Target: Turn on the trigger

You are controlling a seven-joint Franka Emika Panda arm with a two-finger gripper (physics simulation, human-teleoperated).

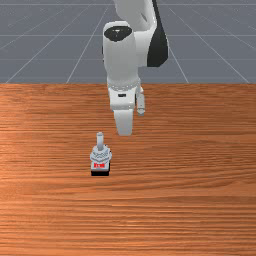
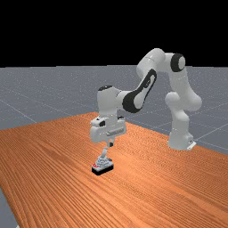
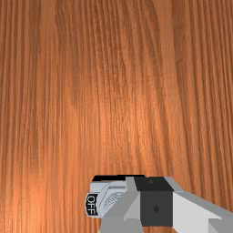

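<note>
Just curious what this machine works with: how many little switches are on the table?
1. The switch stands left of the front view's middle; the arm could hide others.

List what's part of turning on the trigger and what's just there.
Job:
- trigger switch, on its black base
- its upright lever
- its OFF label
- claw, held higher than the lever

Just there:
- wooden table, under the switch
- grey floor, beyond the table

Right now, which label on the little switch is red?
The red label is the one just above the black base in the front view. The OFF label in the wrist view is white on black instead.
</note>
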